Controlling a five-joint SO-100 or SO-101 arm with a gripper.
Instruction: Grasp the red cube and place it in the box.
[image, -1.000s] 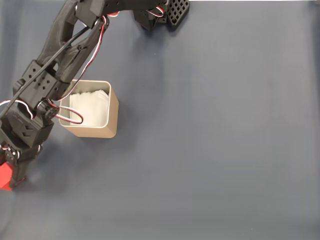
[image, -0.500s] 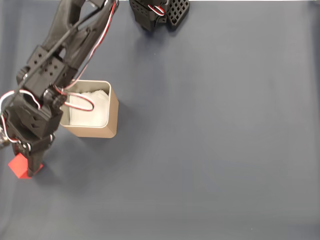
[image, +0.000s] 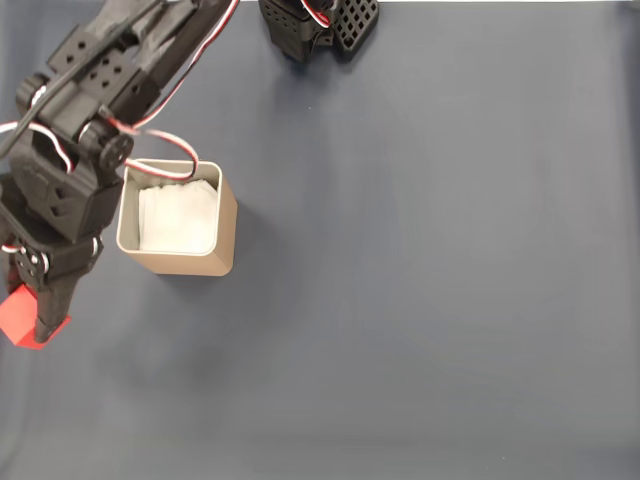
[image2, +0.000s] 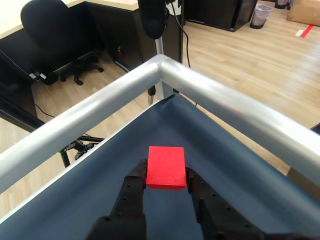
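Cube (image2: 166, 167) sits clamped between the gripper's (image2: 166, 181) fingers near the table's corner; a shallow pinch might slip before reaching the box (image: 226, 226).

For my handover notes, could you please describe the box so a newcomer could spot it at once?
In the fixed view, start from the dark blue-grey table cover and look to its left side, beside the black arm. The box is a square, open-topped tan container with rounded corners and white lining, far larger than the red cube.
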